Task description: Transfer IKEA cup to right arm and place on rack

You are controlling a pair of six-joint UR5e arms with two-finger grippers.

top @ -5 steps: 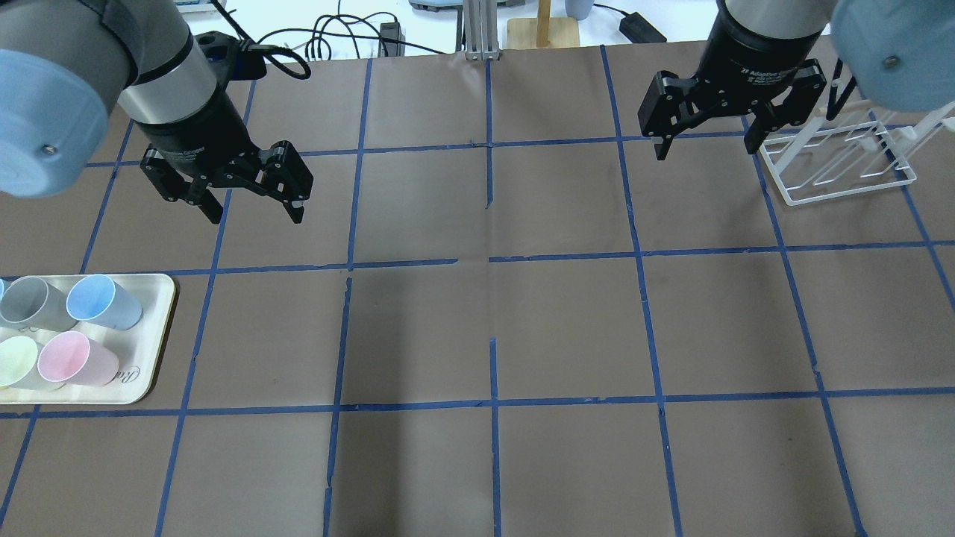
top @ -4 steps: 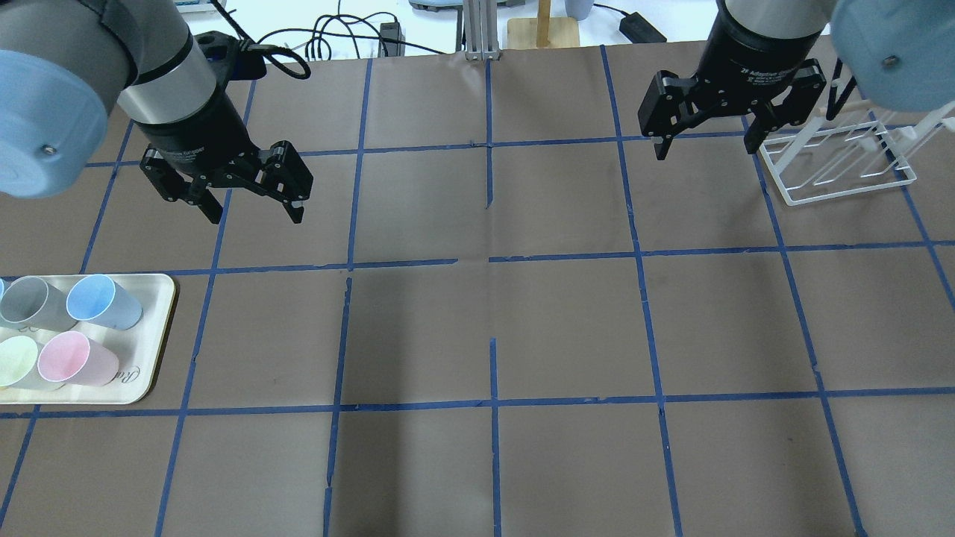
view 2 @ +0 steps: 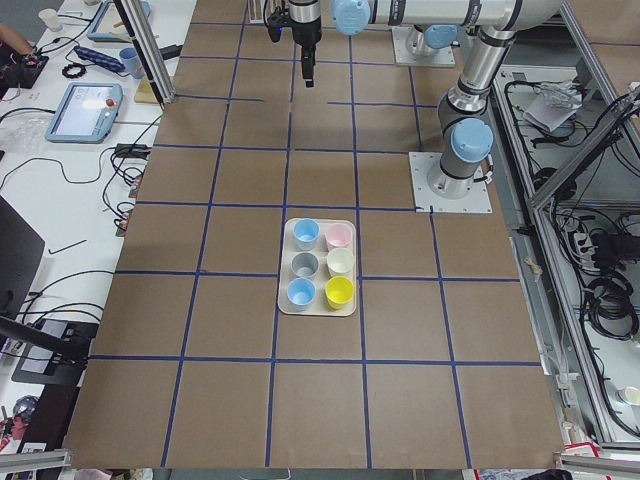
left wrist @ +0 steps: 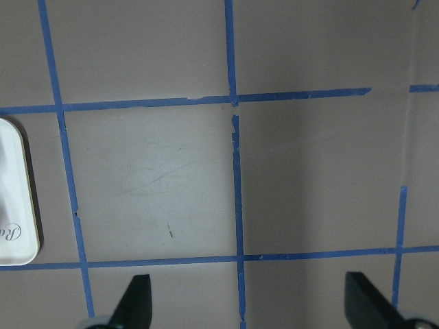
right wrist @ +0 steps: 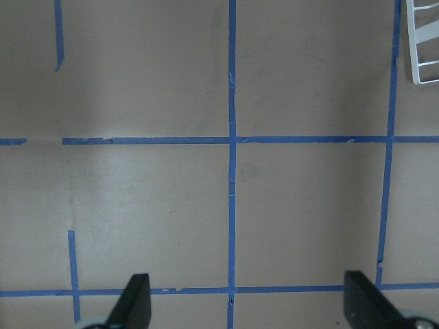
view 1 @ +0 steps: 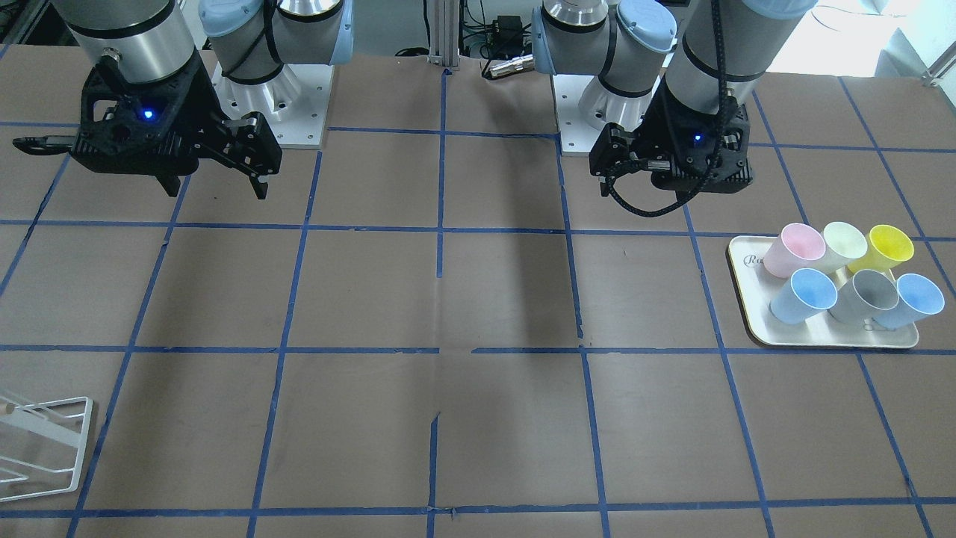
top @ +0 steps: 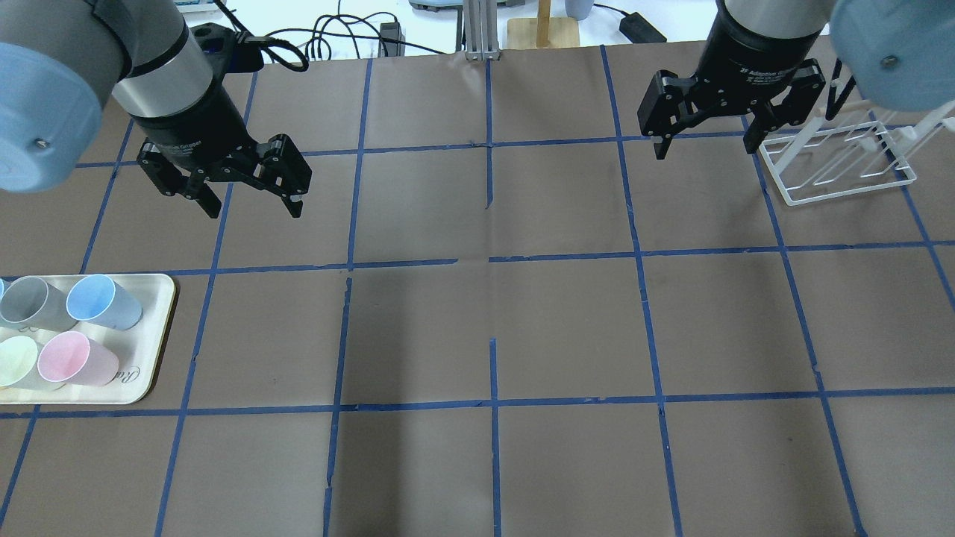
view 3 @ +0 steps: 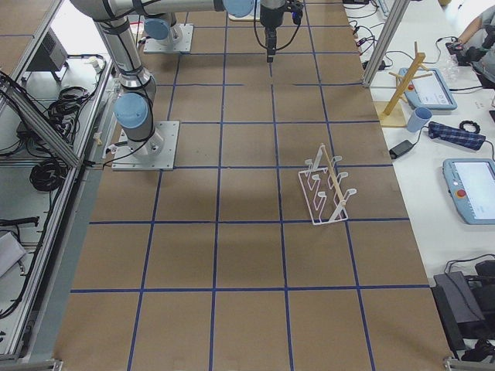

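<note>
Two blue cups stand among several on a white tray (view 1: 829, 340) at the robot's left. The paler one, the IKEA cup (view 1: 803, 295), stands at the tray's inner far corner; it also shows in the overhead view (top: 103, 300) and the exterior left view (view 2: 306, 233). My left gripper (top: 256, 212) hangs open and empty above the table, beyond the tray. My right gripper (top: 705, 149) is open and empty, just left of the white wire rack (top: 843, 160). The left wrist view shows its fingertips (left wrist: 134, 305) wide apart over bare table.
The tray also holds a brighter blue cup (view 1: 910, 301), a grey cup (view 1: 866, 293), and pink, pale green and yellow cups. The rack (view 3: 326, 185) stands at the table's far right. The tabletop is brown with a blue tape grid. Cables and a wooden stand (top: 543, 30) lie beyond the far edge.
My left gripper has barely moved, still open. The right gripper, the cups and the rack have not moved.
</note>
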